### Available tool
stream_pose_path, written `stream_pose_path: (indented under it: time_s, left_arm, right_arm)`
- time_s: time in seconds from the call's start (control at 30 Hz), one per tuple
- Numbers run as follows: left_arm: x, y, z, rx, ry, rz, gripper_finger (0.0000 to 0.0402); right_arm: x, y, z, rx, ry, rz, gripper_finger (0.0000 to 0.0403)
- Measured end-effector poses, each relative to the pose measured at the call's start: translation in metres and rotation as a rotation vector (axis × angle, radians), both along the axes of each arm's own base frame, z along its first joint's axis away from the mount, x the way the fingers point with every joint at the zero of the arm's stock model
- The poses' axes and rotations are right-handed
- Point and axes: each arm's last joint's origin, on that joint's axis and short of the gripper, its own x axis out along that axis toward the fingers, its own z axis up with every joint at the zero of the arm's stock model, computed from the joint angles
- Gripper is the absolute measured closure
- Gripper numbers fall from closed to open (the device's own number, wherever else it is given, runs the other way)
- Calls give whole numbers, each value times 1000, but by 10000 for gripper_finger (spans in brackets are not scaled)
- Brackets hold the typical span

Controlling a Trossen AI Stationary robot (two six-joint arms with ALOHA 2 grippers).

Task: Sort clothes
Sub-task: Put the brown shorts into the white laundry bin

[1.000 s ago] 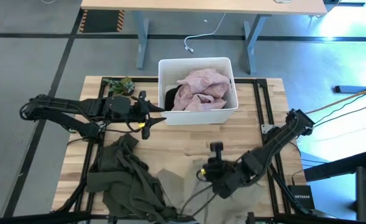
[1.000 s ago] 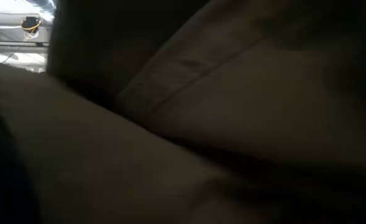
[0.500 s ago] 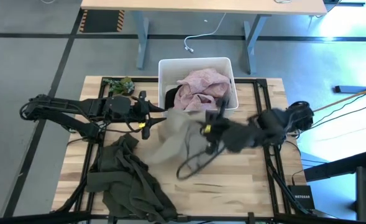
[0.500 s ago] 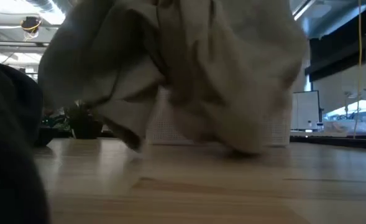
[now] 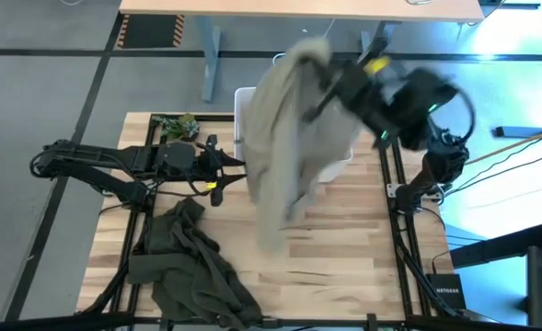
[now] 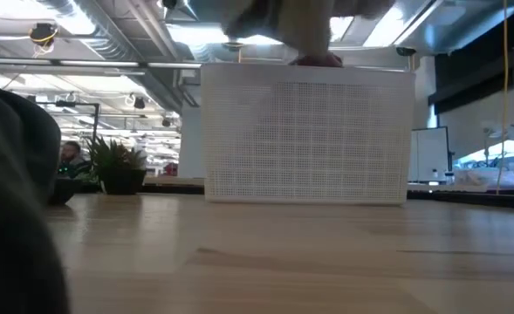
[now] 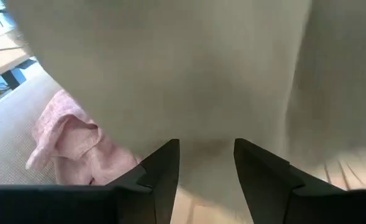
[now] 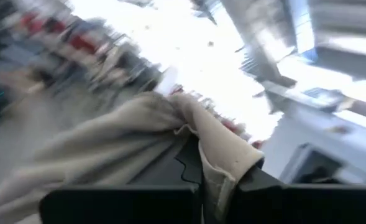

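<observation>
1. Four views to go through, starting from the high view. I have the right gripper (image 5: 330,78) raised high over the white bin (image 5: 244,99) with the beige garment (image 5: 284,138) hanging from it in a long drape. Held that high, the cloth's lower end should clear the bin wall, which I judge is why it is carried up there. The fabric trails down from the fingers across the bin and over the bare wooden table (image 5: 344,248). The left gripper (image 5: 217,172) waits well above the table beside the bin's near-left corner, just short of the hanging cloth. The olive-green clothes (image 5: 192,262) lie heaped on the table nearer than and well below those left fingers, untouched.

2. Low view: the bin (image 6: 307,142) stands on the table (image 6: 283,262) with a bit of pale pink fabric (image 6: 319,60) peeking above its rim. A blurred piece of the beige garment (image 6: 283,22) hangs over it. A small plant (image 6: 117,166) sits off to the side.

3. Left wrist view: the left fingers (image 7: 164,171) are spread apart with nothing between them. The beige garment (image 7: 170,68) fills the space straight ahead of the tips, close but not gripped. The pink garment (image 7: 71,143) lies ahead and off to one side of them.

4. Right wrist view: the right fingers (image 8: 189,165) are pinching a bunched fold of the beige garment (image 8: 120,149), which wraps over both tips. I judge the tight bunching keeps it from slipping during the carry.
</observation>
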Motion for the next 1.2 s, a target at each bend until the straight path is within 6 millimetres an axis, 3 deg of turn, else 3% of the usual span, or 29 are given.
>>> stream_pose_path:
  time_s: [0.1, 0.27, 0.47, 0.57, 0.7, 0.83, 0.97, 1.07, 1.2]
  left_arm:
    - [0, 0, 0, 0, -3, 0, 253]
    - [0, 0, 0, 0, -1, 0, 253]
    - [0, 0, 1, 4, -3, -1, 253]
    - [0, 0, 1, 4, -4, -1, 253]
    - [0, 0, 0, 0, -3, 0, 253]
    - [-1, 0, 0, 1, 3, 0, 253]
    - [0, 0, 2, -1, -18, 0, 253]
    - [0, 0, 1, 0, -12, 0, 253]
    - [0, 0, 1, -1, -5, 0, 253]
  right_arm:
    - [-7, -21, 14, -83, -128, -19, 387]
    - [-7, -53, 18, -115, -200, -70, 386]
    - [-8, -92, -3, 46, 1, -348, 386]
    - [-4, -109, -29, 194, 135, -373, 386]
    - [1, -126, -67, 424, 292, -265, 386]
    - [16, -141, -121, 676, 527, -162, 386]
    - [35, -148, -173, 797, 708, -130, 386]
    - [48, -152, -210, 832, 753, -116, 386]
    - [58, -156, -250, 953, 676, -184, 375]
